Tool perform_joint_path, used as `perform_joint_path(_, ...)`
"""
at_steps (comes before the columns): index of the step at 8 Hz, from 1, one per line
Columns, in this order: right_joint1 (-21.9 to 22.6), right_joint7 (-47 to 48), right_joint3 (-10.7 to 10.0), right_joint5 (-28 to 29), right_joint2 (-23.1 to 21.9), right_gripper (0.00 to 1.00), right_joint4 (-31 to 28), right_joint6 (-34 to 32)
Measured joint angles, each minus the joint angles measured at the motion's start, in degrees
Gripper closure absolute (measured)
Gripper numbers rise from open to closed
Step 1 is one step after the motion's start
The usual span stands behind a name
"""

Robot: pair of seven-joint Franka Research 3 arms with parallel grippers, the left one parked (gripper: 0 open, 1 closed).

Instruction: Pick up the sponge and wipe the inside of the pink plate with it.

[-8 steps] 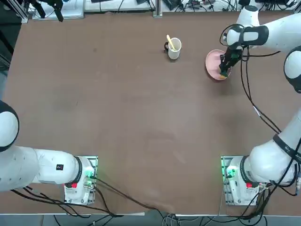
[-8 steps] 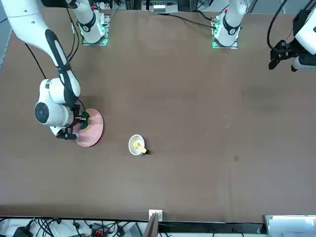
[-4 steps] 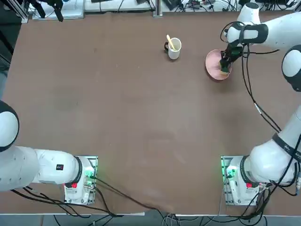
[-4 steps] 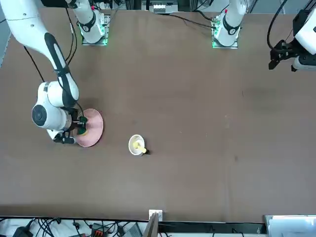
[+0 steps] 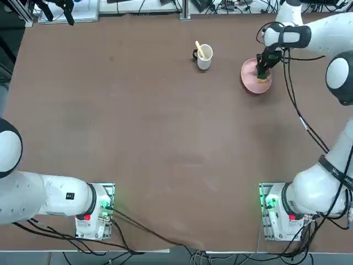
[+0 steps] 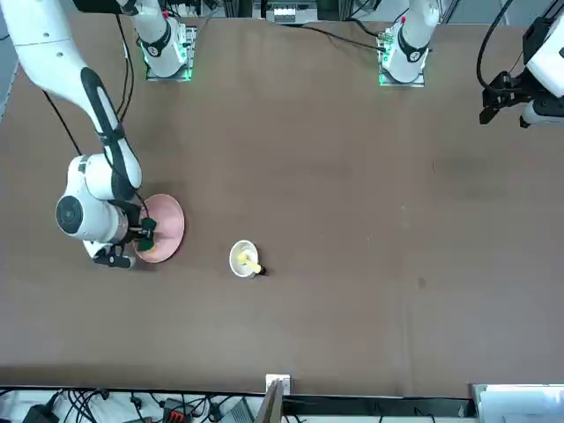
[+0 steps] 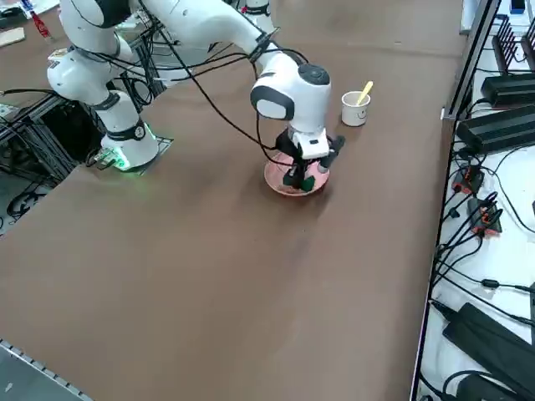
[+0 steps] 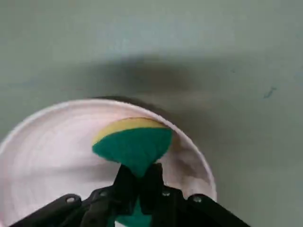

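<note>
We see a round, shallow pale pink plate [image 5: 253,77] lying flat on the brown table near its far right corner, the rim slightly raised. A small sponge with a green scouring face over yellow foam [image 8: 133,142] is pinched at its middle and pressed down inside the plate, near its rim.

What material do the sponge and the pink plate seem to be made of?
The sponge: soft foam, a matte green scouring face over a yellow layer; it pinches in where the right tool squeezes it.
The pink plate: smooth, faintly glossy, with fine concentric rings; plastic or glazed ceramic, I cannot tell which.
</note>
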Motion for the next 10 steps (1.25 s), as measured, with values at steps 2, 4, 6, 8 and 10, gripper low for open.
perform_joint_path(2,2.5,6.0,0.0,-0.5,0.7,0.93,1.0,0.4)
perform_joint_path(4,4.5,11.1,0.0,-0.7,0.9,0.93,1.4,0.4)
perform_joint_path(6,6.0,15.9,0.0,-0.8,0.9,0.93,1.4,-0.1)
perform_joint_path(8,7.4,19.1,0.0,-0.8,0.8,0.93,1.4,-1.8)
perform_joint_path(10,8.1,19.5,0.1,-0.8,-0.1,0.93,0.0,-2.5)
